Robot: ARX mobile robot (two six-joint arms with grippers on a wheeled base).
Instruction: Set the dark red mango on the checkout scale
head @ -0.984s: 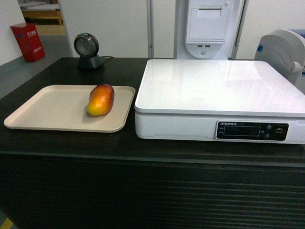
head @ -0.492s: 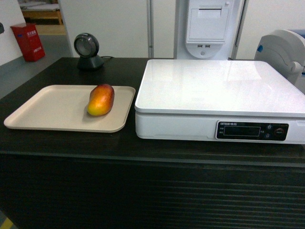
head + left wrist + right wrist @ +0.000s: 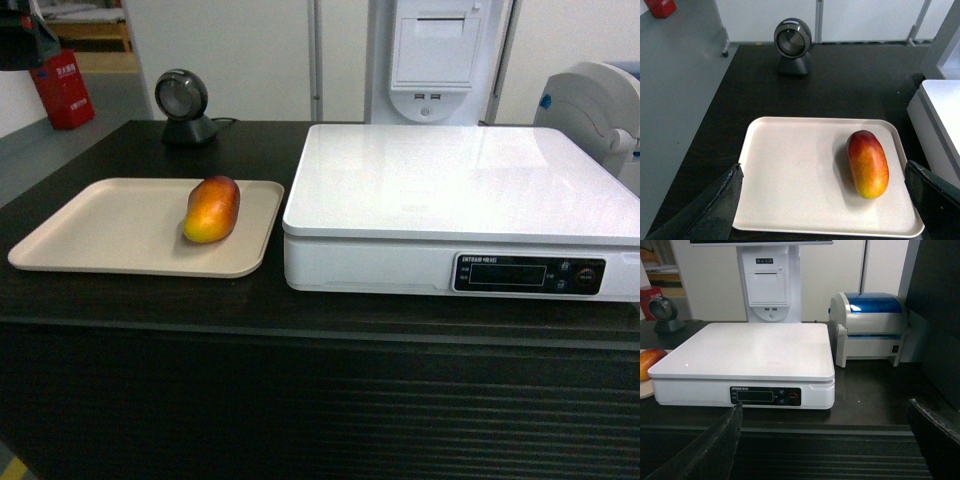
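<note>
The dark red mango (image 3: 212, 209) lies on its side, red end away. The white scale (image 3: 455, 190) stands beside it on the black checkout (image 3: 300, 310).

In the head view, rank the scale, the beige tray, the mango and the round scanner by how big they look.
1. scale
2. beige tray
3. and 4. dark red mango and round scanner: they look alike in size, and the scanner stands farther back, so no ranking between them.
</note>
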